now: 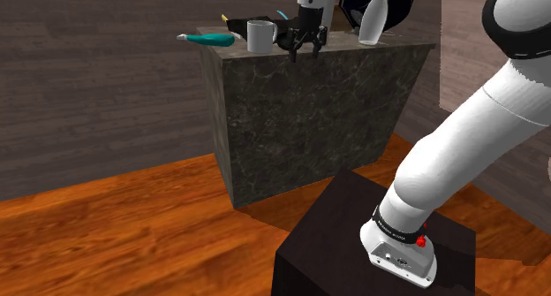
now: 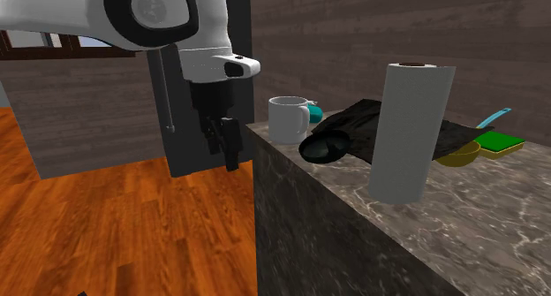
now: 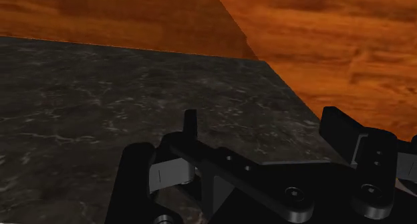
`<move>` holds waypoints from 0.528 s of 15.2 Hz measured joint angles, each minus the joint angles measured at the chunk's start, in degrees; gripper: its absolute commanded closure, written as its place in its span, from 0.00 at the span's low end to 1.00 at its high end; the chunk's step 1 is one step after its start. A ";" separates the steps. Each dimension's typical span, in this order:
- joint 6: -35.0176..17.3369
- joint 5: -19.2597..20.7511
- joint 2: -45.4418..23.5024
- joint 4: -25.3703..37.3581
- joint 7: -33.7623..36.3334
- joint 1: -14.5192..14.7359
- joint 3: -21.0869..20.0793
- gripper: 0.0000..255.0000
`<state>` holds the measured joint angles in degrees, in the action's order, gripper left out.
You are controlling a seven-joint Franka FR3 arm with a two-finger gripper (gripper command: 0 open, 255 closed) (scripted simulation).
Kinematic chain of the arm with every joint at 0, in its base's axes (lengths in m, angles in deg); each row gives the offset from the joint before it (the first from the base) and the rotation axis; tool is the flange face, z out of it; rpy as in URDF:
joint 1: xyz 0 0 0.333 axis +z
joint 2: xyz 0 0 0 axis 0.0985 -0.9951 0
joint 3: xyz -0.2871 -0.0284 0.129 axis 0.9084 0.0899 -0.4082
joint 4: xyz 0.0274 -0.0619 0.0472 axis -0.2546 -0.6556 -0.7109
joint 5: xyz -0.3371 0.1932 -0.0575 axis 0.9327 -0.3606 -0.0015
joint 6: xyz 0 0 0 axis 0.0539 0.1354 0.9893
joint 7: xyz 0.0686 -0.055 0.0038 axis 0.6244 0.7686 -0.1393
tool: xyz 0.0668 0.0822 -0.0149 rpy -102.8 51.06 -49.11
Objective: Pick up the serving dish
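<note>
The serving dish [image 2: 328, 148] is a black, rounded dish on the dark marble counter [image 2: 441, 223], just past a white mug [image 2: 287, 118]; a black mass [image 2: 371, 119] rises behind it. In the shoulder view a black shape [image 1: 402, 4] shows behind the white bottle. My gripper [image 2: 226, 149] hangs open and holds nothing, just off the counter's near edge, to the second exterior view's left of the mug and apart from the dish. From the shoulder it sits in front of the counter's top edge [image 1: 304, 50], beside the mug [image 1: 260, 35]. At the wrist, its fingers [image 3: 264, 126] stand apart over marble [image 3: 100, 102].
A tall white paper roll [image 2: 408, 131] stands on the counter in front of a yellow bowl [image 2: 459, 153] and a green sponge [image 2: 500, 142]. A teal object [image 1: 212, 40] lies past the mug. Wooden floor [image 1: 132, 232] surrounds the counter; my black stand [image 1: 335, 241] sits close by.
</note>
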<state>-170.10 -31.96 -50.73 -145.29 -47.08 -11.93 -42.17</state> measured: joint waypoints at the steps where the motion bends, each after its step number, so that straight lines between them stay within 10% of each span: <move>1: -0.01 0.04 -2.11 2.45 -0.17 -0.27 0.43 0.00; 8: 1.59 -0.35 -14.62 19.04 -1.76 -2.70 3.50 0.00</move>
<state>-168.51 -32.31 -65.36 -126.25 -48.84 -14.62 -38.67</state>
